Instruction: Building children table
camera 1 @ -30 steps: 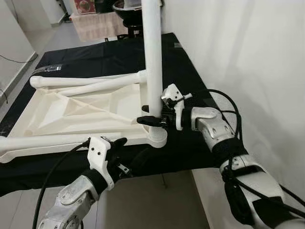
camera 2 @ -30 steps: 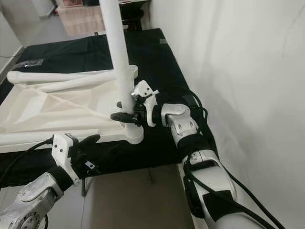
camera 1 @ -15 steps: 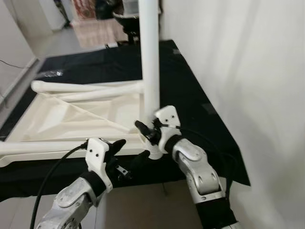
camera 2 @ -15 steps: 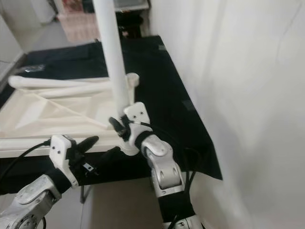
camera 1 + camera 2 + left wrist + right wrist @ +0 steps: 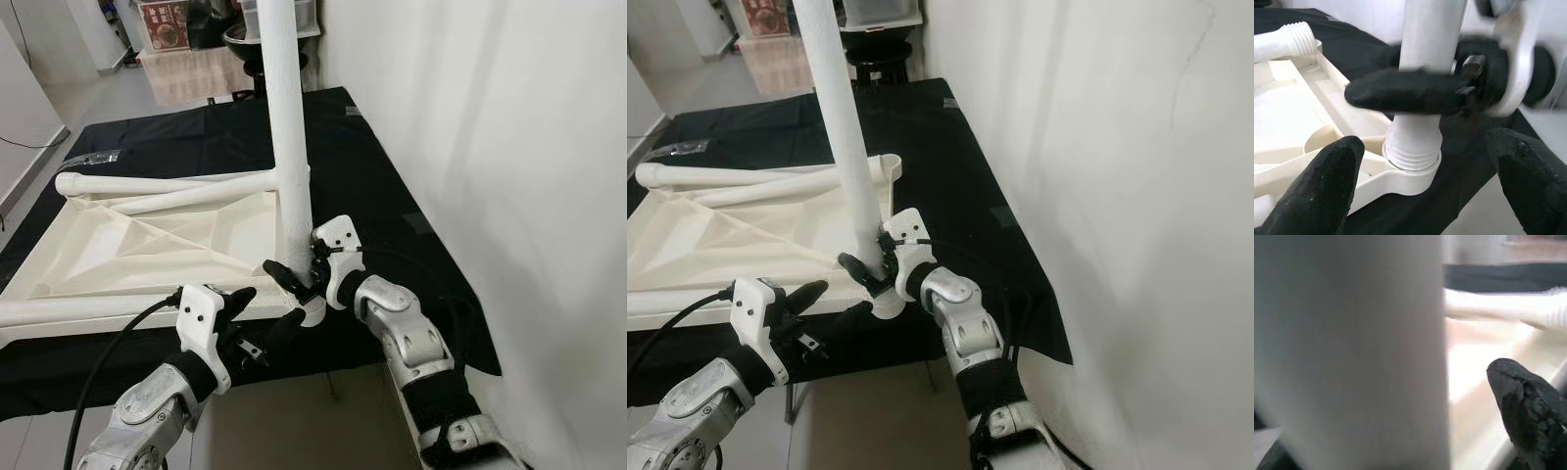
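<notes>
One round white plastic table leg (image 5: 287, 137) stands upright in the near right corner socket (image 5: 1411, 164) of the upside-down cream plastic tabletop (image 5: 147, 240), which lies on a black cloth-covered table (image 5: 382, 186) beside a white wall (image 5: 509, 147). The right gripper (image 5: 294, 278) is open around this leg just above the socket, one black finger passing its near side in the left wrist view, so the leg seems to be mid-way through being screwed in. The left wrist view shows a few thread ridges above the socket rim, which suggests the leg is not fully seated, though the blur there makes this uncertain. The left gripper (image 5: 263, 315) hovers with its fingers spread apart just below the near edge of the tabletop, near the socket, holding nothing. Two more white legs (image 5: 167, 186) lie across the far side of the tabletop, one of them showing a threaded end (image 5: 1295, 41) near the far right corner, and another white leg (image 5: 78, 308) lies along the near edge to the left. By this reckoning the build is at an early stage: one leg is partly fitted, and the remaining legs still have to be stood up and screwed into their corners before the table can be turned over.
</notes>
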You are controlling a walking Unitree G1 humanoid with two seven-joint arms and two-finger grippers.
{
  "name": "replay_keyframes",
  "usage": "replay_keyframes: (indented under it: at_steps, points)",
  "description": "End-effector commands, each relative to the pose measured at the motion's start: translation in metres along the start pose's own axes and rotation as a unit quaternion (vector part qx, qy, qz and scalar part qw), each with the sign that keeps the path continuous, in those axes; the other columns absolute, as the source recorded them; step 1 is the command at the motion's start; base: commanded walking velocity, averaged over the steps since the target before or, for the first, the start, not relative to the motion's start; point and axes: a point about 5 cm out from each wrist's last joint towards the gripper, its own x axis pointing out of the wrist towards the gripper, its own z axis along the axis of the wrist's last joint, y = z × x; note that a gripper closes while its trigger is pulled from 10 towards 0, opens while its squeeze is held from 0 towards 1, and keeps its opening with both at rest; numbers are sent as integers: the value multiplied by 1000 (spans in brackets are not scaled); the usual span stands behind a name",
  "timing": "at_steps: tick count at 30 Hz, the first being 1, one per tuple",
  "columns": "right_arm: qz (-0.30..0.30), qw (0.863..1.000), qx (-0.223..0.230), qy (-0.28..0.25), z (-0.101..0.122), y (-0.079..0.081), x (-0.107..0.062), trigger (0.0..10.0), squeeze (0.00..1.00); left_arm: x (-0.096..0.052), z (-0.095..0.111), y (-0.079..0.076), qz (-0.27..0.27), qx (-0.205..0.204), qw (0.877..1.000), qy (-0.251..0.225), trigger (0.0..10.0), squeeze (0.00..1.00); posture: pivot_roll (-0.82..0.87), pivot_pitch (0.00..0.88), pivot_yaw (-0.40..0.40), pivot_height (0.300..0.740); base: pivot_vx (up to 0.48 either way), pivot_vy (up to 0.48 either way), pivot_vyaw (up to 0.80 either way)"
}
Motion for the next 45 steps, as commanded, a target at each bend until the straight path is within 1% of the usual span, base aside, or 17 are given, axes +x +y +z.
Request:
replay_keyframes:
  at_steps: [1,6,8,9,22,25,27,28,29,32,36,37,38,39,40,41,45]
  points:
    - [67,998,-6,-3,2,1,-1,10000,0,0,-5,0,3,-3,1000,7,10000,0,-17,64,43,740,0,0,0]
    - [114,993,-25,18,2,-12,-5,10000,0,-1,-6,-1,2,-3,1000,9,10000,0,-16,62,43,740,0,0,0]
    - [117,993,-23,20,4,-19,-4,8627,0,-2,-7,-2,2,1,1000,13,10000,0,-18,61,46,740,0,0,0]
    - [113,993,-13,17,8,-25,-3,0,0,-5,-8,-4,0,5,1000,17,10000,0,-18,66,50,740,0,0,0]
    - [27,999,-19,41,4,-50,-26,0,0,-25,-13,-29,-12,-22,999,36,10000,0,-27,120,64,740,0,0,0]
    - [-19,999,-9,31,-3,-36,-36,0,0,-28,-13,-29,-13,-34,999,34,10000,0,-28,138,61,740,0,0,0]
    - [-237,970,37,47,-22,-9,-39,0,0,-28,-11,-25,-11,-37,999,29,10000,0,-29,158,61,740,0,0,0]
    - [-237,970,37,47,-22,-9,-39,0,0,-28,-11,-25,-11,-37,999,29,10000,0,-29,158,61,740,0,0,0]
    - [-285,955,51,57,-33,13,-42,0,0,-27,-10,-22,-5,-37,999,24,10000,0,-37,163,84,740,0,0,0]
    - [-286,955,54,59,-37,31,-40,0,0,-26,-9,-19,6,-31,999,19,10000,0,-31,148,79,740,0,0,0]
    - [-256,965,14,56,-33,15,-24,0,0,-24,-7,-16,26,-23,999,12,10000,0,-16,145,61,740,0,0,0]
    - [-256,965,6,57,-31,12,-21,10000,0,-23,-6,-15,37,-19,999,10,10000,0,-15,146,60,740,0,0,0]
    - [-257,965,3,58,-29,10,-19,10000,0,-23,-6,-13,48,-15,999,7,10000,0,-15,146,60,740,0,0,0]
    - [-235,971,2,51,-27,9,-16,10000,243,-22,-5,-11,66,-11,998,4,10000,0,-13,134,57,740,0,0,0]
    - [-235,971,2,51,-27,9,-16,10000,243,-22,-5,-11,66,-11,998,4,10000,0,-13,134,57,740,0,0,0]
    - [-217,975,2,54,-25,8,-16,10000,1000,-22,-5,-8,82,-7,997,2,10000,0,-14,133,55,740,0,0,0]
    - [-172,985,8,30,-15,-5,-17,10000,1000,-18,-5,-3,106,1,994,-3,10000,0,-14,116,46,740,0,0,0]
